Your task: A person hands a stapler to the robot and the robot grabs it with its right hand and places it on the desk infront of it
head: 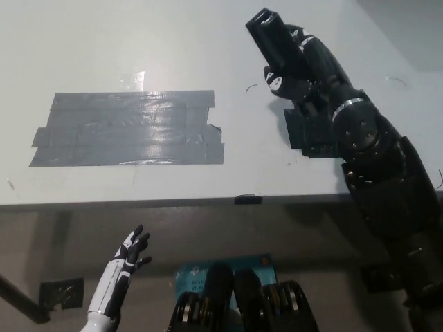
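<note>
Left hand [128,257] sits idle at the lower left of the frame, below the desk edge, fingers spread and holding nothing. On the desk [104,41], left of centre, there's a patch of grey tape strips [128,128], flat and untouched. A small dark tab [248,199] sits on the near desk edge around mid-frame. Upper right of centre: right hand [294,66] is clenched around the stapler [271,36], which sticks out up and to the left past the fingers; it looks held above the surface, though I can't tell the clearance from this steep angle. No person's hand in frame, so I judge the handover done and the robot carrying the load alone. A black flat piece [308,135] lies on the desk under the forearm, right of centre. Step in hand: transport/place. Next move calls for bringing the stapler down toward the open desk area in front of the robot, probably between the tape and the black piece, levelling it so the base lands flat, then releasing the fingers only once it's resting.
</note>
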Available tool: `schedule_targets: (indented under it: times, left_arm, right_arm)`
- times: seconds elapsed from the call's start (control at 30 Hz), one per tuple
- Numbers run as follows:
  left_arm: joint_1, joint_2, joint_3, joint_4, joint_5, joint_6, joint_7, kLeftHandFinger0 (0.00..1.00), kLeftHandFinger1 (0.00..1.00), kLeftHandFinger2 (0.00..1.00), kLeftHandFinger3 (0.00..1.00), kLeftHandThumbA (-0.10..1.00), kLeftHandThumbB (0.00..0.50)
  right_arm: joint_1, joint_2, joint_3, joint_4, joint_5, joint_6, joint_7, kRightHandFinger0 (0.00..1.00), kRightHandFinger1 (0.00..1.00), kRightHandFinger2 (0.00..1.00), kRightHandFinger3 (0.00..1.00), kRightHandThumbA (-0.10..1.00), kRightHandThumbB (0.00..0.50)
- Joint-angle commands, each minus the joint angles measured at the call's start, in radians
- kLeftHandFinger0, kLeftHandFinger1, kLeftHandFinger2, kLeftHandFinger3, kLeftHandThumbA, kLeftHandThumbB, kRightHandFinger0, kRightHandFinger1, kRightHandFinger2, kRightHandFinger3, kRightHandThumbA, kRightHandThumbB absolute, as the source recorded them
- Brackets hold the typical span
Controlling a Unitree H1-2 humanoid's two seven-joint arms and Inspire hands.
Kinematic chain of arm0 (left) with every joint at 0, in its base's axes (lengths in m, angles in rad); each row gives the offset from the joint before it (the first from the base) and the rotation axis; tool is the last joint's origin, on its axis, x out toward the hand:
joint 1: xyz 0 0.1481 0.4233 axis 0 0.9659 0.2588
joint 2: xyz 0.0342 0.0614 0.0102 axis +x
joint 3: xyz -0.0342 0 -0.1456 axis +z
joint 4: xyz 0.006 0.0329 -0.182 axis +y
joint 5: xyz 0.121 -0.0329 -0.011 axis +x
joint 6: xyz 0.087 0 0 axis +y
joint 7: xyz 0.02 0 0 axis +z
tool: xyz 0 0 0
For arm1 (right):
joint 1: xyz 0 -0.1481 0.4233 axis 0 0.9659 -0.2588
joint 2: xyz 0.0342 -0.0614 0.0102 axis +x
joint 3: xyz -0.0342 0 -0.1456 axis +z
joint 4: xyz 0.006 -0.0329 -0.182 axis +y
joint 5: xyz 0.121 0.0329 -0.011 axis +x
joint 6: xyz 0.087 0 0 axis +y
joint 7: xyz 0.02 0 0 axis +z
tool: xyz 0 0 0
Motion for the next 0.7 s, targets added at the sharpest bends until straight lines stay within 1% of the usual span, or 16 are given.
schedule_targets:
  times: [0.0,0.03,0.07,0.1,0.13,0.17,0.2,0.27,0.37,0.4,0.43,0.5,0.57,0.6,0.63,0.67]
  left_arm:
    - [-0.017,0.017,0.002,-0.040,0.003,0.007,-0.009,0.91,1.00,1.00,1.00,0.97,0.414]
    - [-0.016,0.017,0.003,-0.041,0.000,0.008,-0.011,0.91,1.00,1.00,1.00,0.97,0.414]
    - [-0.018,0.020,0.000,-0.041,0.011,0.006,-0.009,0.91,1.00,1.00,1.00,0.99,0.408]
    - [-0.018,0.021,0.000,-0.041,0.014,0.005,-0.008,0.91,1.00,1.00,1.00,0.99,0.408]
    - [-0.022,0.022,0.000,-0.036,0.015,0.004,-0.008,0.91,1.00,1.00,1.00,0.98,0.422]
    - [-0.025,0.022,0.001,-0.035,0.015,0.003,-0.007,0.90,1.00,1.00,1.00,0.98,0.422]
    - [-0.027,0.020,0.004,-0.036,0.006,0.014,-0.009,0.90,1.00,1.00,1.00,0.95,0.431]
    - [-0.029,0.019,0.004,-0.036,0.006,0.015,-0.009,0.88,1.00,1.00,1.00,0.90,0.413]
    - [-0.032,0.020,0.001,-0.033,0.010,0.014,-0.009,0.88,1.00,1.00,1.00,0.88,0.415]
    - [-0.031,0.021,-0.001,-0.038,0.011,0.017,-0.011,0.88,1.00,1.00,1.00,0.87,0.410]
    - [-0.032,0.023,-0.003,-0.042,0.019,0.025,-0.009,0.87,0.99,1.00,1.00,0.86,0.421]
    - [-0.034,0.025,-0.006,-0.049,0.026,0.038,-0.010,0.86,0.99,1.00,1.00,0.84,0.426]
    - [-0.034,0.027,-0.007,-0.054,0.028,0.045,-0.011,0.89,0.99,1.00,1.00,0.82,0.434]
    - [-0.034,0.027,-0.008,-0.056,0.031,0.048,-0.011,0.91,0.98,0.99,1.00,0.80,0.434]
    - [-0.034,0.028,-0.009,-0.061,0.032,0.056,-0.012,0.91,0.97,0.98,1.00,0.77,0.426]
    - [-0.033,0.028,-0.008,-0.063,0.030,0.062,-0.013,0.91,0.97,0.98,1.00,0.74,0.415]
  right_arm:
    - [-0.035,-0.080,0.074,-0.065,-0.032,0.012,0.265,0.18,0.65,0.89,0.92,-0.09,0.169]
    - [-0.035,-0.091,0.092,-0.050,-0.031,0.012,0.300,0.18,0.66,0.91,0.92,-0.08,0.161]
    - [-0.034,-0.098,0.110,-0.027,-0.028,0.012,0.330,0.18,0.66,0.92,0.91,-0.04,0.158]
    - [-0.033,-0.100,0.113,-0.021,-0.028,0.012,0.338,0.19,0.67,0.92,0.90,-0.04,0.160]
    - [-0.031,-0.107,0.127,-0.004,-0.019,0.012,0.346,0.18,0.62,0.88,0.88,-0.05,0.171]
    - [-0.031,-0.110,0.133,0.003,-0.015,0.012,0.349,0.18,0.61,0.87,0.87,-0.06,0.175]
    - [-0.030,-0.115,0.145,0.023,-0.004,0.012,0.357,0.17,0.61,0.87,0.88,-0.06,0.169]
    - [-0.030,-0.119,0.162,0.055,0.003,0.012,0.366,0.15,0.61,0.88,0.88,-0.03,0.166]
    - [-0.026,-0.127,0.179,0.075,0.022,0.012,0.374,0.11,0.58,0.88,0.89,-0.01,0.170]
    - [-0.024,-0.128,0.181,0.082,0.033,0.012,0.382,0.09,0.57,0.88,0.90,-0.01,0.167]
    - [-0.022,-0.127,0.182,0.092,0.041,0.008,0.390,0.07,0.55,0.87,0.91,0.00,0.165]
    - [-0.021,-0.129,0.188,0.100,0.042,0.005,0.394,0.04,0.53,0.84,0.89,0.01,0.168]
    - [-0.021,-0.126,0.186,0.105,0.039,0.008,0.393,0.03,0.53,0.84,0.89,0.02,0.166]
    - [-0.019,-0.118,0.176,0.110,0.031,0.011,0.375,0.06,0.56,0.87,0.93,0.12,0.160]
    - [-0.015,-0.104,0.149,0.112,0.031,0.012,0.354,0.19,0.56,0.81,1.00,0.29,0.158]
    - [-0.010,-0.090,0.115,0.109,0.041,0.012,0.341,0.40,0.76,1.00,1.00,0.41,0.237]
